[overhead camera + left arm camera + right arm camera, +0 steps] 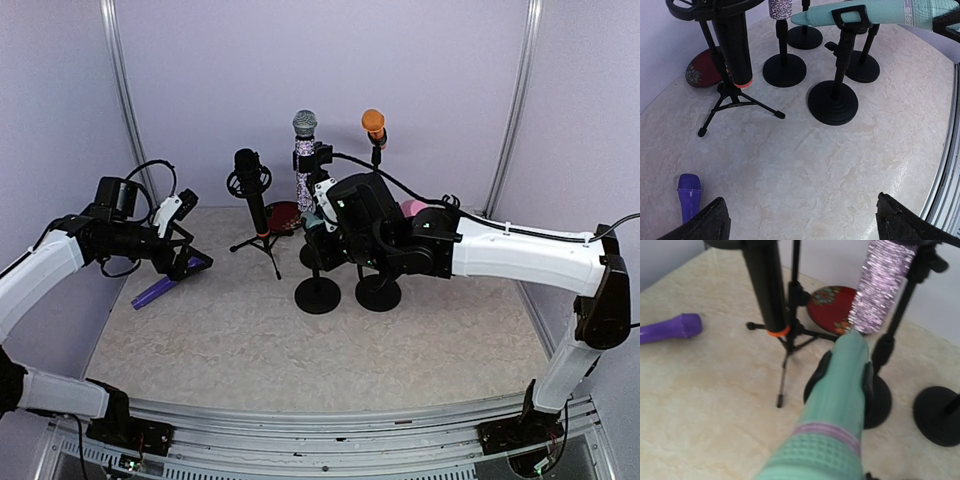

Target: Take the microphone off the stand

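A teal microphone (875, 12) lies almost level in the black clip (850, 17) of a round-based stand (833, 102), in the middle of the table. My right gripper (325, 216) is shut on its mesh head end. In the right wrist view the microphone (840, 405) runs away from the camera into the clip, and the fingers themselves are hidden. My left gripper (801, 200) is open over bare table at the left, with nothing between its fingers. It hovers next to a purple microphone (689, 192) that lies on the table.
A black microphone on a tripod (250, 180), a glittery microphone (304, 160) and an orange-headed one (373, 125) stand on their own stands just behind. A red patterned plate (283, 213) lies between them. A second round stand base (378, 293) sits right of the teal microphone's stand.
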Tool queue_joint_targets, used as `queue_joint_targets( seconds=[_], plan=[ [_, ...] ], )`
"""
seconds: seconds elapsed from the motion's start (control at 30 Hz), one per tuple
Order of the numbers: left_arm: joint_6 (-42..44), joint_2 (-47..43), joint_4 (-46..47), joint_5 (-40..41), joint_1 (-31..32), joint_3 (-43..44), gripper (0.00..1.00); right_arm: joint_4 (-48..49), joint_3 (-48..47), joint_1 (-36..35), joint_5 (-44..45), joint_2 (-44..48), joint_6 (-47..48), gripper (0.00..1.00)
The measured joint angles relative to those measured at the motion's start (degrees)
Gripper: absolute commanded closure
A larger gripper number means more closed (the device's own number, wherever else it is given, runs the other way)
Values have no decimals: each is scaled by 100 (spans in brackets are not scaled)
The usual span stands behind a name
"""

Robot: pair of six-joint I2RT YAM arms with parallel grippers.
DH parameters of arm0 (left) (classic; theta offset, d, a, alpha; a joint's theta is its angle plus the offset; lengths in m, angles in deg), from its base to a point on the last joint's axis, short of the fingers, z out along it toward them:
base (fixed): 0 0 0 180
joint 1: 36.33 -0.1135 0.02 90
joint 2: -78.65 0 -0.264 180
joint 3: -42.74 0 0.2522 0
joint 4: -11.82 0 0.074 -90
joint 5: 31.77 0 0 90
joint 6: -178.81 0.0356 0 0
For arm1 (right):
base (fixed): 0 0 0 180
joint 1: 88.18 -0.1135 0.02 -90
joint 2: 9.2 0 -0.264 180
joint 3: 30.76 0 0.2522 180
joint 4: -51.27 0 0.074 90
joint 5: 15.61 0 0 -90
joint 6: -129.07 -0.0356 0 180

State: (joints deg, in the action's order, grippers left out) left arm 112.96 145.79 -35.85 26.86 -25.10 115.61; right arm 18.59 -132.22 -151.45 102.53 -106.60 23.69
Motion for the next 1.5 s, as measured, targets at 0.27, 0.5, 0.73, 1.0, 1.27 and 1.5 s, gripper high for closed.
queue_joint_targets(
  seconds=[0.27,0.5,0.73,1.0,1.27,1.5],
  plan=[
    [-376,173,584,-66,791,-199,1,518,-111,-297,-573,-28,-33,100],
    [-575,426,1062,46,1165,-286,8,1038,-551,-490,-914,-417,-44,100],
    [-831,531,1561,146,1169,-463,27,1316,-929,-675,-994,-975,31,100],
    [-1047,533,2201,345,1167,-907,58,1342,-966,-844,-922,-1043,68,100],
    [-946,538,2457,522,1097,-1034,100,1364,-964,-916,-780,-1045,13,100],
    [-807,505,2697,514,1093,-1279,100,1401,-772,-999,-667,-1012,31,100]
  ],
)
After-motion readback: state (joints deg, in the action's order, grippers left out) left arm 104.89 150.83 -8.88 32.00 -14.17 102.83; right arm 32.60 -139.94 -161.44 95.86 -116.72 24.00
